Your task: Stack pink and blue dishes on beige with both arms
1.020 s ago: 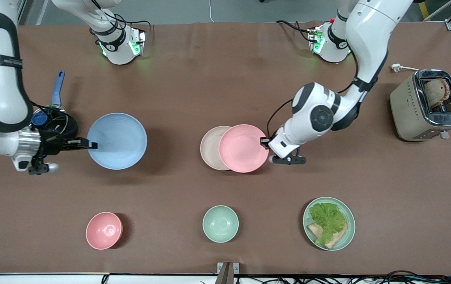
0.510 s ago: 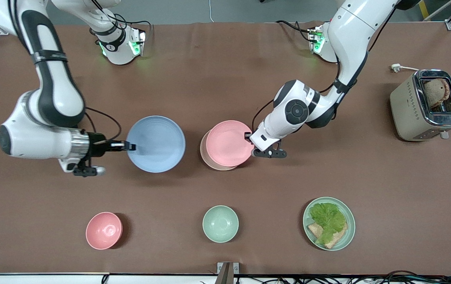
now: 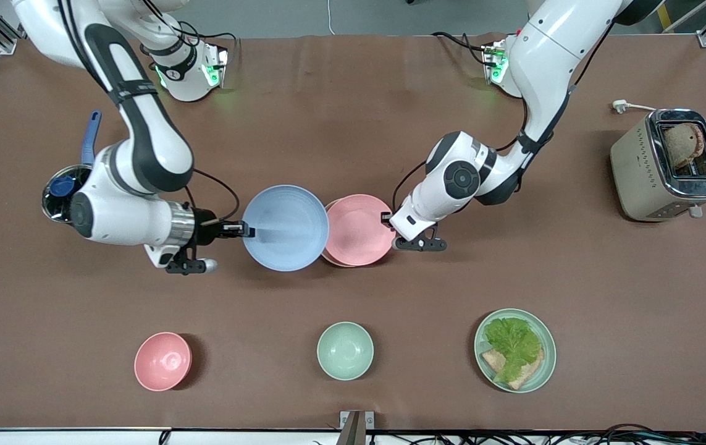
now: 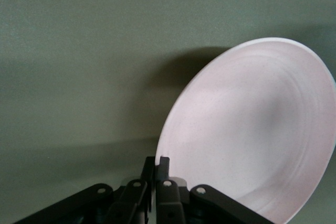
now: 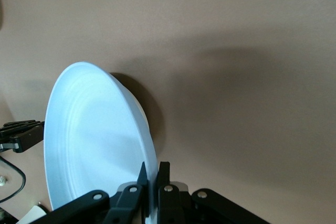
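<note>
Looking from the front, three equal plates meet at mid-table: one blue plate (image 3: 285, 227) pinched at its rim by the right gripper (image 3: 246, 231), one pink plate (image 3: 359, 229) pinched by the left gripper (image 3: 385, 217) over one beige plate (image 3: 328, 207), with two bowls and one mint plate nearer the camera. The left wrist view shows its fingers (image 4: 162, 170) clamped on the pink plate (image 4: 252, 129); the right wrist view shows its fingers (image 5: 163, 174) clamped on the blue plate (image 5: 94, 140), with the left gripper (image 5: 18, 134) farther off

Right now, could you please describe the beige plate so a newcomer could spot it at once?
Start at the table's middle, where the pink plate sits. The beige plate lies beneath it, only a cream sliver showing beside the blue plate.
</note>
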